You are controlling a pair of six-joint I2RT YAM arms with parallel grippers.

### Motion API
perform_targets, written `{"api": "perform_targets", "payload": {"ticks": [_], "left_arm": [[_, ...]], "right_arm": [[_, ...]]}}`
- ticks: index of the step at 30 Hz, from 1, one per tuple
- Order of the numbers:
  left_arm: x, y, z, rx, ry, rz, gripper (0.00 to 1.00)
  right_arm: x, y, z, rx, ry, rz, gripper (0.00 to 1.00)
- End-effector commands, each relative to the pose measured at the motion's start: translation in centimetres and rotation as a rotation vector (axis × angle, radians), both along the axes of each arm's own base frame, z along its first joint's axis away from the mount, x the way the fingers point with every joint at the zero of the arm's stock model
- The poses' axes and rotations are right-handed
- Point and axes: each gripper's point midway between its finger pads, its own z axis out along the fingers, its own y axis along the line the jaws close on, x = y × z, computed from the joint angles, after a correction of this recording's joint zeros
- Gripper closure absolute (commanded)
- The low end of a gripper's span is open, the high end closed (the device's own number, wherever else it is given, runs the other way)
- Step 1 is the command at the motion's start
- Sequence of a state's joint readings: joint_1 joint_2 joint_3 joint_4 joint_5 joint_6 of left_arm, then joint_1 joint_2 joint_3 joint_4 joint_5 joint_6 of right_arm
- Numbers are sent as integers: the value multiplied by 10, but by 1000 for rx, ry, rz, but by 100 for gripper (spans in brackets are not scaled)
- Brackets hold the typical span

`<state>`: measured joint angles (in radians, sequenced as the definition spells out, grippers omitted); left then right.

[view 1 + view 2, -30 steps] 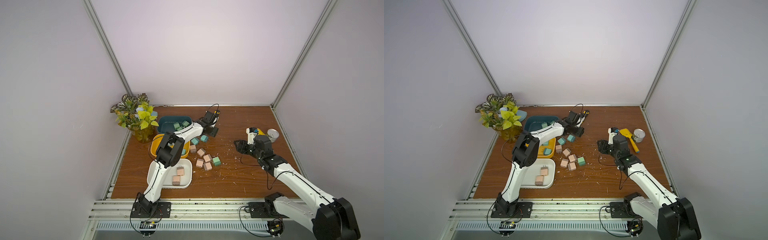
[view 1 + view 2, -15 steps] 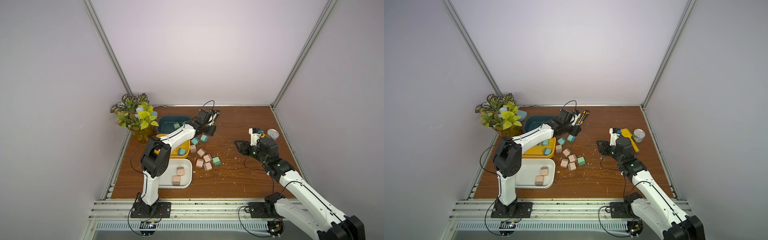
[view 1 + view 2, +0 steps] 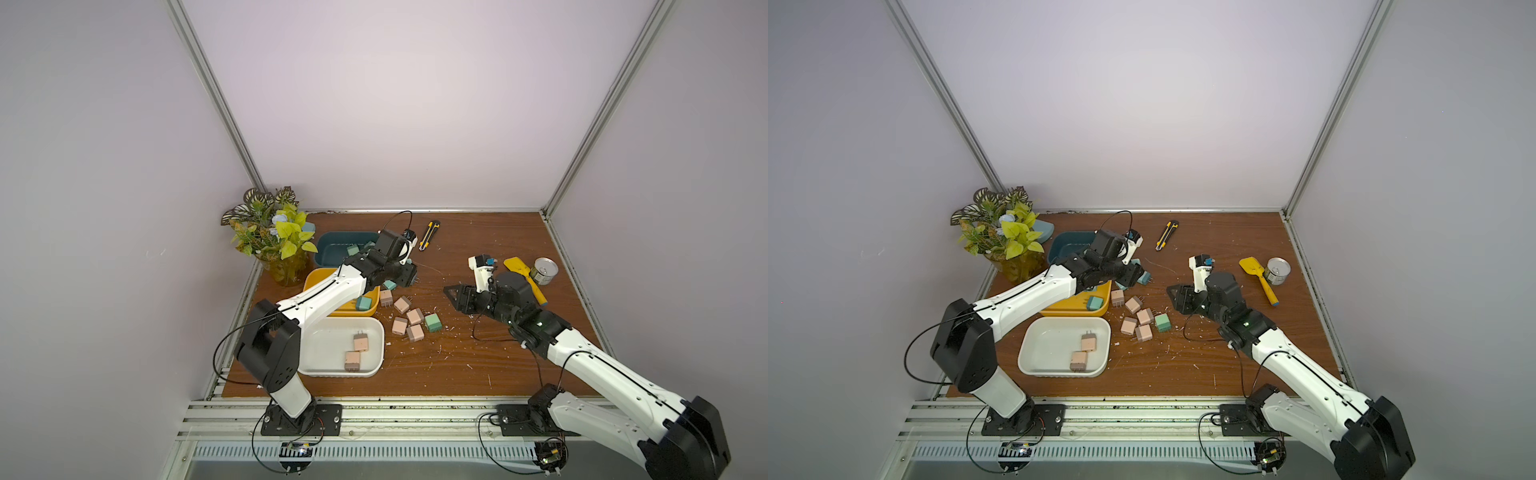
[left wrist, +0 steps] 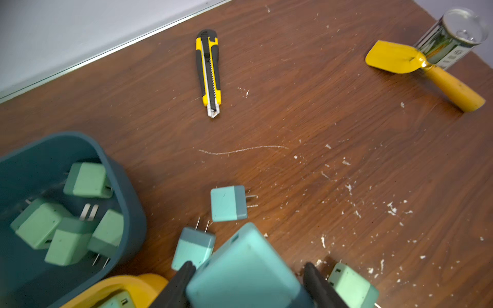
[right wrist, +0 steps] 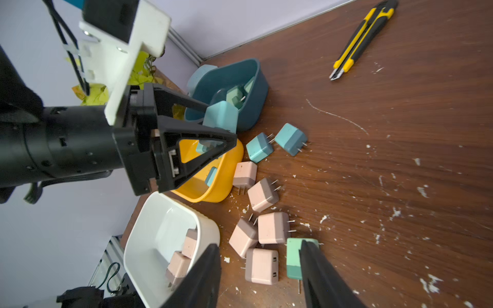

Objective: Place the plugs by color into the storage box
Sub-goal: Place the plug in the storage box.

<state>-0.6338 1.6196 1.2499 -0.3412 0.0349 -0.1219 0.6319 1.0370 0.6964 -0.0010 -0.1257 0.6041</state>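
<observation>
My left pincer (image 4: 248, 270) is clamped on a teal plug (image 4: 240, 266), at twelve o'clock of the loose pink plugs (image 3: 401, 326); my right pincer (image 5: 260, 246) stands apart.

A small enclosed work cell, seen from above. Three plain, unmarked walls of pale lilac-grey close it in: a back wall (image 3: 395, 104), a left wall (image 3: 83, 166) and a right wall (image 3: 685, 208). A slim aluminium post runs up each rear corner, one on the left (image 3: 216, 99) and one on the right (image 3: 602, 104). A thin metal strip (image 3: 415, 210) edges the foot of the back wall. The base is a dark brown wood-grain table (image 3: 478, 232), sprinkled with small white flecks (image 4: 392, 208) and marked by one long pale scratch (image 4: 240, 150). Silver aluminium rails (image 3: 415, 415) lie along the near edge, with a slotted grey duct (image 3: 415, 451) just in front. The light is soft and even, brightest on the back wall, and shadows are faint.
</observation>
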Motion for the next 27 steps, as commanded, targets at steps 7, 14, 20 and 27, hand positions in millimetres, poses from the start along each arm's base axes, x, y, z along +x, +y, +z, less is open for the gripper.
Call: {"api": "perform_targets", "payload": {"ticks": [7, 14, 20, 27], "left_arm": [[-16, 73, -22, 63, 39, 111, 48], [-19, 98, -41, 107, 33, 137, 48], [-8, 108, -48, 108, 19, 170, 41], [-6, 105, -43, 89, 8, 149, 25]], "right_arm": [[4, 49, 11, 33, -24, 62, 47], [4, 64, 2, 14, -7, 76, 47], [5, 78, 1, -3, -2, 84, 46], [5, 88, -12, -48, 17, 81, 46]]}}
